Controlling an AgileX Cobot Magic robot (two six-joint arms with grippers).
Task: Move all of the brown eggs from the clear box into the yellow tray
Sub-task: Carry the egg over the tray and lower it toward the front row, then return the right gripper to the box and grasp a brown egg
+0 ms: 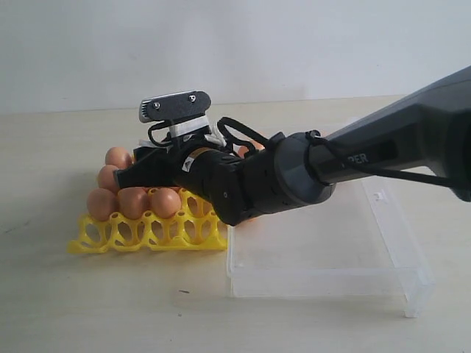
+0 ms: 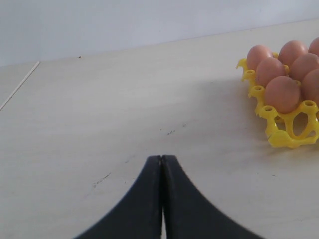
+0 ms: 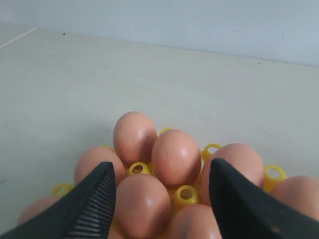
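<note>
The yellow tray [image 1: 147,234] sits left of the clear box [image 1: 324,250] and holds several brown eggs [image 1: 134,202] in its cups. My right gripper [image 1: 126,175] reaches across the box and hangs low over the tray. In the right wrist view it [image 3: 161,165] stands open, its black fingers [image 3: 97,199] straddling eggs [image 3: 142,204] that rest in the tray [image 3: 187,194], gripping none. My left gripper [image 2: 161,157] is shut and empty over bare table, with the tray [image 2: 291,134] and its eggs [image 2: 282,92] off to one side. The visible part of the box holds at least one egg, just past the right arm.
The right arm [image 1: 383,151] hides the tray's far corner and the box's back part. The pale wooden table [image 1: 110,309] lies around both containers. A white wall stands behind.
</note>
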